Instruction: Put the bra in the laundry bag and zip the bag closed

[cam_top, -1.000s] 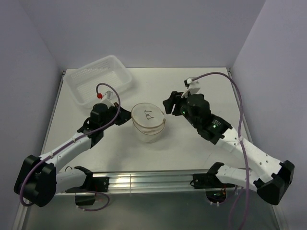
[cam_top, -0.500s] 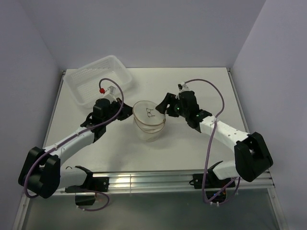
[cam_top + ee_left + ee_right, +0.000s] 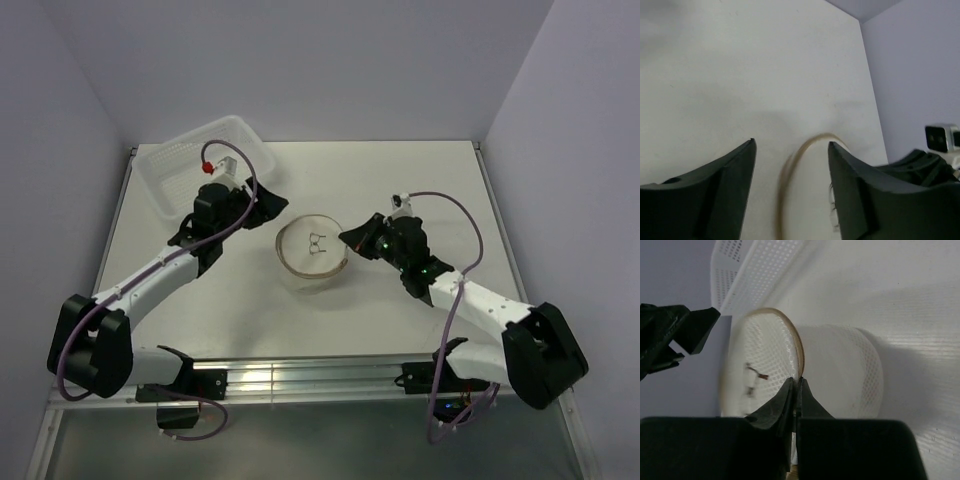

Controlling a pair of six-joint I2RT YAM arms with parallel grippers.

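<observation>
The laundry bag is a white mesh cylinder with a tan rim, standing mid-table with its round top and black bra icon facing up. My right gripper is shut, its tips pinched on the bag's tan rim at the right side. In the right wrist view the gripper meets that rim edge-on, and the mesh wall lies behind it. My left gripper stands open up and left of the bag, clear of it. The left wrist view shows its gripper with the rim blurred below. The bra is hidden.
A white perforated plastic basket sits at the back left, close behind the left gripper, and also shows in the right wrist view as the basket. Bare white table lies behind and to the right of the bag, bounded by pale walls.
My left gripper has opened and drawn back from the bag toward the basket. My right gripper has come down and shut on the bag's rim.
</observation>
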